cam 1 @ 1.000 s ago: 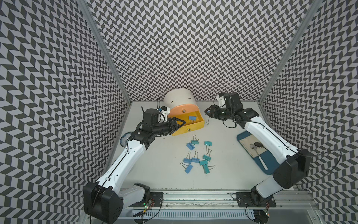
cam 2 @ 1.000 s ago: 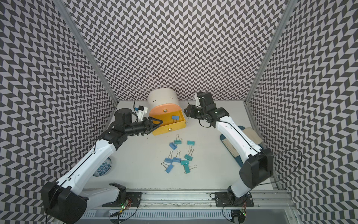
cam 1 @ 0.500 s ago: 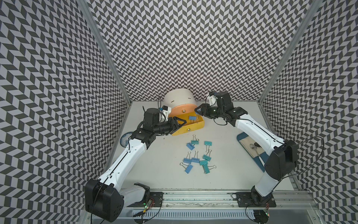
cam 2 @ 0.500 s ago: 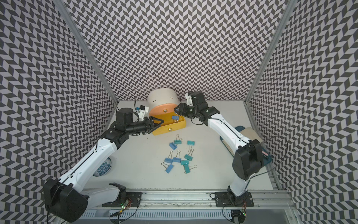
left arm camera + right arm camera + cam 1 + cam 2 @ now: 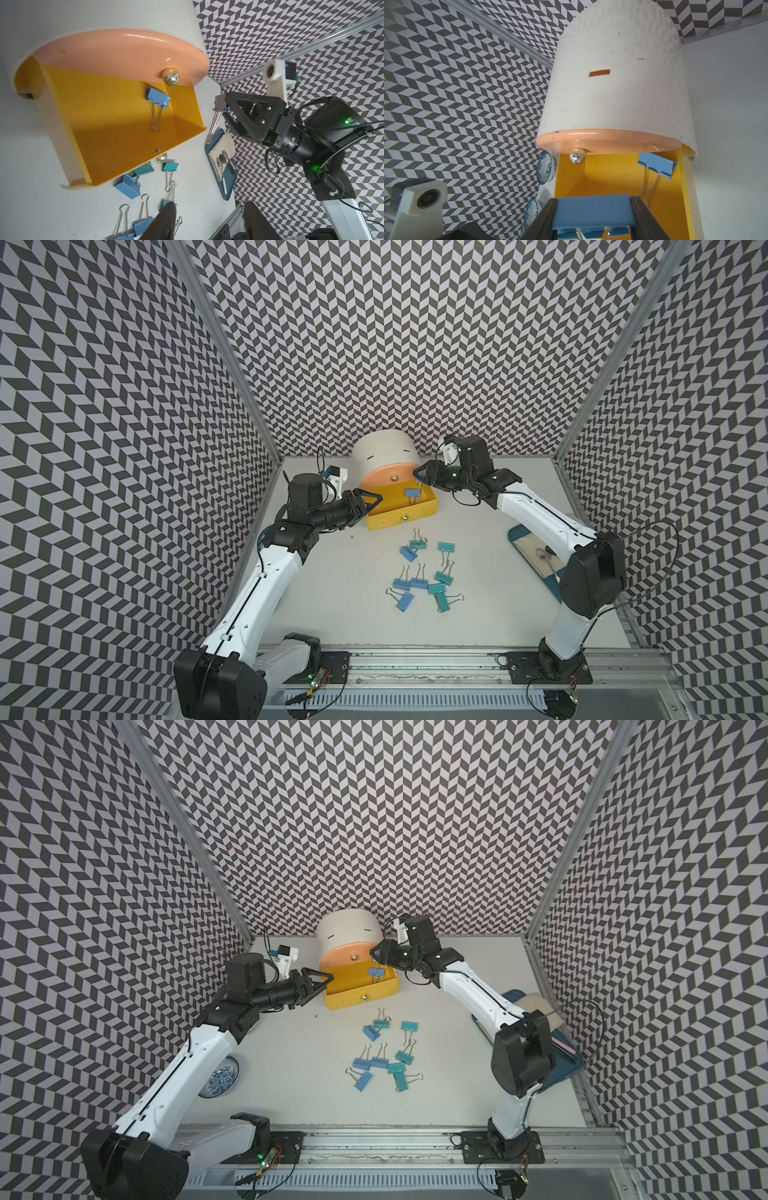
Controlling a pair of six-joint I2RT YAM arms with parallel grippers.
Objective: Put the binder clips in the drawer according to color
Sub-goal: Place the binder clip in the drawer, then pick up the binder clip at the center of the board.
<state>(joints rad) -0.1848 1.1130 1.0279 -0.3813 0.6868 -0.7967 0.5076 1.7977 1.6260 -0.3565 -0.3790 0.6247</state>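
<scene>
Right claw [image 5: 419, 477] is clamped on the held blue clip [image 5: 592, 212]. The fingers grip the short ends of the body, so the body's long axis runs finger to finger, roughly level. Its wire handles hang down at a slight tilt, above the right side of the yellow drawer [image 5: 399, 517]. Can't tell if they touch it.

The yellow drawer is the bottom one of the white cabinet [image 5: 384, 448], pulled out toward the arms. The peach drawer [image 5: 386, 473] above it is shut.

A second blue clip [image 5: 411, 492] lies inside the yellow drawer, at the cabinet end near the right wall. Its body is toward the cabinet and its handles point at the drawer front, so its long axis follows the pull direction.

Left claw [image 5: 374, 502] has its jaws apart with nothing between them. It's about level, with the tips at the drawer's left end; contact not clear.

Loose clips [image 5: 419, 583], blue and teal, are scattered flat on the table [image 5: 340, 605] in front of the drawer, handles pointing in mixed directions.

Blue tray [image 5: 515, 537] sits under the right arm, patterned bowl [image 5: 220, 1077] beside the left arm.
</scene>
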